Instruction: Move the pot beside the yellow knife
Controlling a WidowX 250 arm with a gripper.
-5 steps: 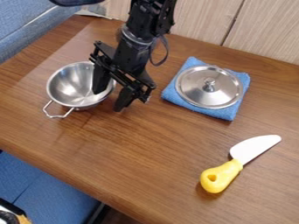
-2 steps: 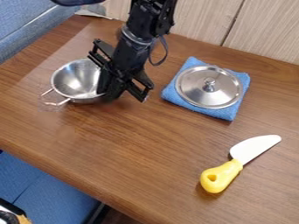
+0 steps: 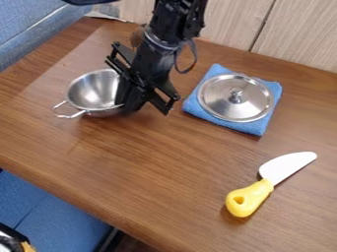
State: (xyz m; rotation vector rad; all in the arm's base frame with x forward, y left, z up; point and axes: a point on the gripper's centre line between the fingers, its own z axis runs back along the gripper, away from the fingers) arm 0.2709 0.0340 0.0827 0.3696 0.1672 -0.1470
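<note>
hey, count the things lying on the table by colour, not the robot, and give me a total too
Silver: 2, the pot and the lid
Blue: 1, the cloth
Yellow with a white blade: 1, the knife
Total: 4

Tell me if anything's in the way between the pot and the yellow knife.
Nothing visible stands on the direct line from the pot, whose rim the hand grips, to the yellow knife. The silver lid on its blue cloth lies off that line, toward the wall, so a wide swing might meet it.
</note>
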